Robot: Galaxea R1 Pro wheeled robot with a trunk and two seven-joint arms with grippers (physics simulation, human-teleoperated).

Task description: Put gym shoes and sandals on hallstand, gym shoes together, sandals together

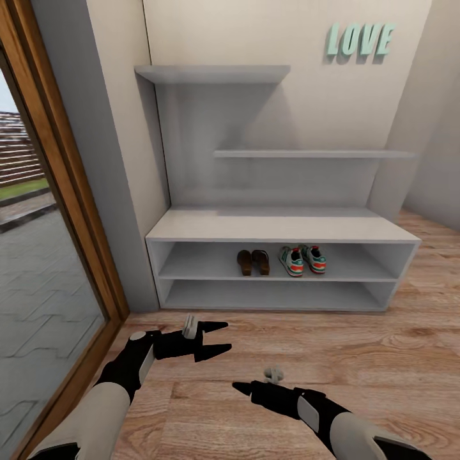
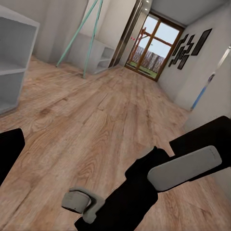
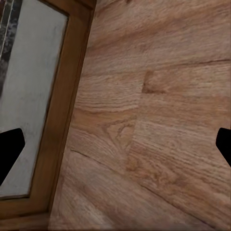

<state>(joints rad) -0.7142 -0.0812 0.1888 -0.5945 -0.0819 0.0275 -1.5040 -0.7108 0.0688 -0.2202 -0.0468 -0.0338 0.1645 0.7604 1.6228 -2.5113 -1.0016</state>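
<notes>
The hallstand (image 1: pixel 281 225) stands against the wall ahead. In its upper cubby tier, the two brown sandals (image 1: pixel 253 262) lie side by side. Directly to their right, the two gym shoes (image 1: pixel 301 260), white with green stripes and red heels, sit next to each other. My left gripper (image 1: pixel 216 338) hovers open and empty over the corridor floor (image 1: pixel 358 358) in front of the rack. My right gripper (image 1: pixel 243 388) is lower and nearer to me, pointing left. In the right wrist view its fingers (image 3: pixel 10 151) are spread wide over bare planks, holding nothing.
A wood-framed glass door (image 1: pixel 38 287) runs along the left, close to my left arm. The lower cubby tier (image 1: pixel 275 295) and the bench top hold nothing. The left wrist view looks down the corridor to a far glass door (image 2: pixel 154 45), past a turquoise-legged stand (image 2: pixel 89 33).
</notes>
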